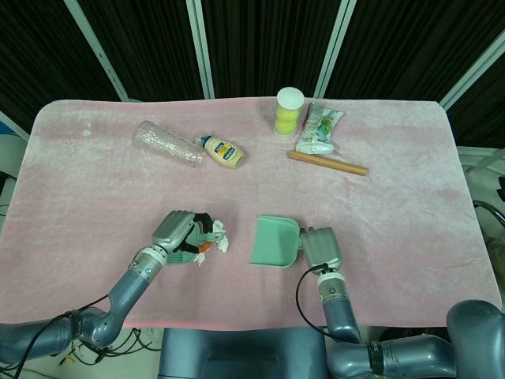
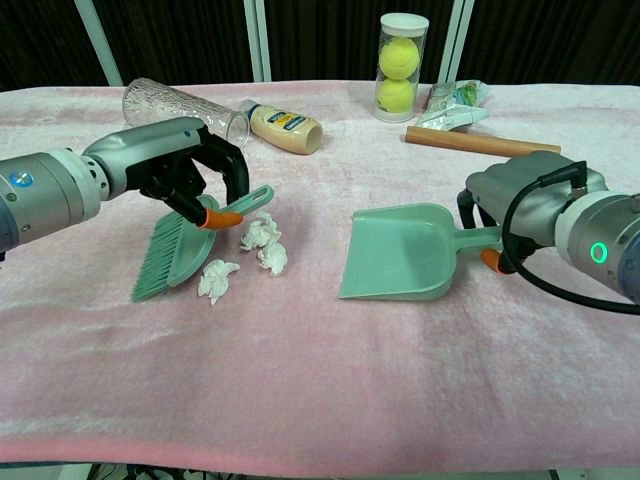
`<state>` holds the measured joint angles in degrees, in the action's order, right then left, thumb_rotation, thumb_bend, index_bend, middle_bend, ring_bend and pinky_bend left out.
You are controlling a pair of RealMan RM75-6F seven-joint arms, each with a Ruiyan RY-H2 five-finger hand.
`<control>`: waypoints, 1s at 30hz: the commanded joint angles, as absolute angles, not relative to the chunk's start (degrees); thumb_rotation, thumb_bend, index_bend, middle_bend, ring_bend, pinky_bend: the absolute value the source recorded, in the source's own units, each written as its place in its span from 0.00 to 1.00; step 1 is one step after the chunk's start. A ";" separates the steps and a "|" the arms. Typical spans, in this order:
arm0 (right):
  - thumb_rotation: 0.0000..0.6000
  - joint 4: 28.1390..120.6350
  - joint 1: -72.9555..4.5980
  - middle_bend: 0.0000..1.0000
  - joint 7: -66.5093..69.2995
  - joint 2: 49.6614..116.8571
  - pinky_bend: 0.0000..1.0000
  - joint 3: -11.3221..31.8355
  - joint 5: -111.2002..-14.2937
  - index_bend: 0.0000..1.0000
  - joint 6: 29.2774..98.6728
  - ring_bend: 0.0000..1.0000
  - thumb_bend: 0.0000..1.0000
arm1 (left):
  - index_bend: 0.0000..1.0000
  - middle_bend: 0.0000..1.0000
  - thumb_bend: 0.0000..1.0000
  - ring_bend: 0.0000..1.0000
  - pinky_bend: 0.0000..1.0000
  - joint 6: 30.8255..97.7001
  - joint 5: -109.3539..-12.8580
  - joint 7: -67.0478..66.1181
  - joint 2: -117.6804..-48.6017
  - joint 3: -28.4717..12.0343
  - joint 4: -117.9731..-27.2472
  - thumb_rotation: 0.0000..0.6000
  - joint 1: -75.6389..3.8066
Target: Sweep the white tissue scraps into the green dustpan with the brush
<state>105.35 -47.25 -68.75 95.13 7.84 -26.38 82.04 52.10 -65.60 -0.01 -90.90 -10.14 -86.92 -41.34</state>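
Three tissue scraps (image 2: 258, 243) lay on the counter (image 2: 320, 350) just right of the brush (image 2: 180, 250), which the left hand (image 2: 190, 165) gripped by its handle. The right hand (image 2: 510, 200) held the green dustpan (image 2: 395, 252) by its handle, well right of the scraps.

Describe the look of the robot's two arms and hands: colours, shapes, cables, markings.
Both arms are rounded, silver-grey metallic tubes with darker grey segments. The left hand has a grey metal back and black fingers with orange tips; its forearm bears a small blue round mark. The right hand is the same grey, with black fingers and an orange tip showing. A black cable loops along the right wrist, where a green ring light glows.
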 commanded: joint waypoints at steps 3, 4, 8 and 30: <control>1.00 105.18 -47.47 0.57 -69.04 94.88 0.81 7.44 -26.22 0.62 81.35 0.70 0.51 | 0.60 0.63 0.38 0.91 1.00 51.86 -66.20 0.41 -91.12 -9.87 -86.38 1.00 -41.29; 1.00 105.20 -47.55 0.57 -69.14 94.80 0.81 7.37 -26.17 0.62 81.18 0.70 0.51 | 0.60 0.63 0.38 0.91 1.00 51.83 -66.27 0.55 -91.17 -9.90 -86.28 1.00 -41.30; 1.00 105.21 -47.78 0.57 -69.41 94.64 0.81 7.12 -26.10 0.62 80.83 0.70 0.51 | 0.60 0.63 0.38 0.91 1.00 51.81 -66.25 1.15 -91.33 -10.18 -86.13 1.00 -41.27; 1.00 106.21 -48.79 0.57 -69.19 92.53 0.81 7.41 -24.83 0.62 80.02 0.70 0.51 | 0.60 0.64 0.38 0.91 1.00 51.36 -67.11 1.75 -93.40 -10.82 -85.44 1.00 -42.24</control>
<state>106.22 -48.79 -69.19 92.53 7.40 -24.84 80.03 51.39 -67.13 1.74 -93.35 -10.78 -85.49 -42.20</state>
